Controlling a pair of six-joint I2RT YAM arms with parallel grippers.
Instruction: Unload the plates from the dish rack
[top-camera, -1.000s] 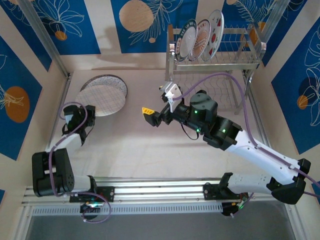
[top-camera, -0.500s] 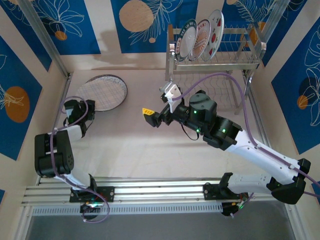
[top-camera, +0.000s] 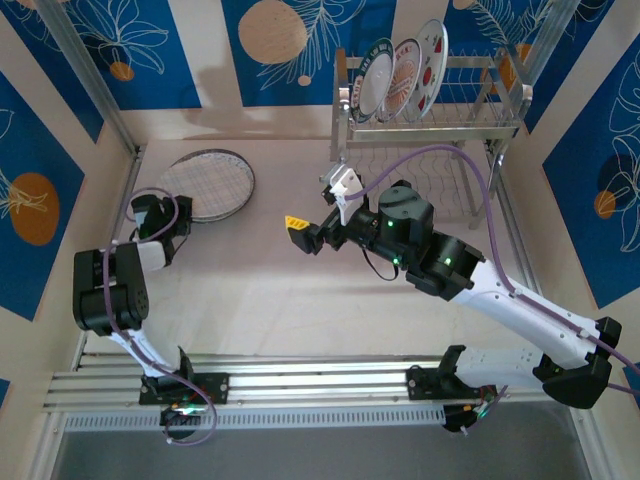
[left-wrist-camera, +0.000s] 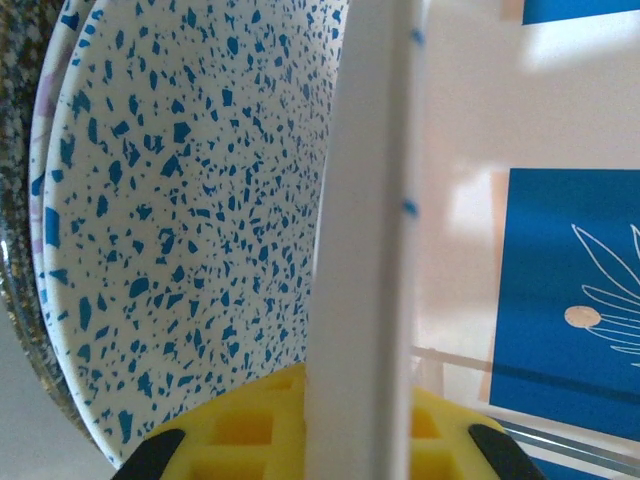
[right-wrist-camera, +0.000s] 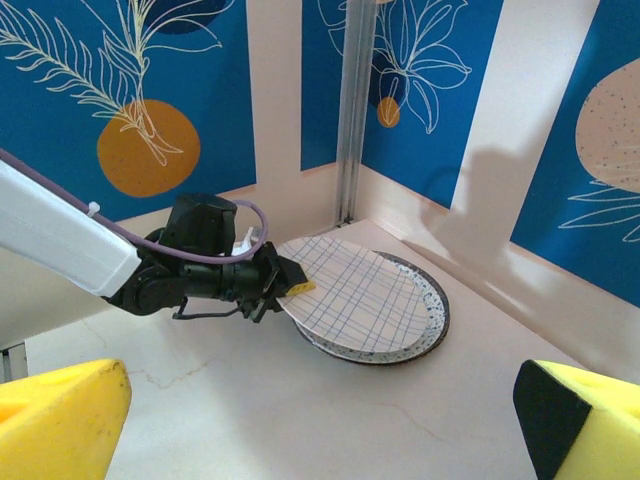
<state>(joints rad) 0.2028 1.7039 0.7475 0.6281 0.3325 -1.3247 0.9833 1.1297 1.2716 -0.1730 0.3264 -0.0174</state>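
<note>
The white grid-lined plate lies nearly flat on a stack of plates at the back left of the table. My left gripper is shut on its near rim. In the left wrist view that rim runs edge-on between the yellow pads, with a blue-speckled plate just beneath. In the right wrist view the left gripper holds the grid-lined plate. My right gripper hangs open over mid-table, holding nothing. The dish rack stands at the back right with three plates upright in its upper shelf.
A dark speckled plate is the lowest of the stack. Blue patterned walls and metal posts enclose the table. The right arm's purple cable loops in front of the rack's lower shelf.
The left gripper has carried the grid-lined plate back and down over the stack, from tilted to nearly flat. The right arm has stayed still.
</note>
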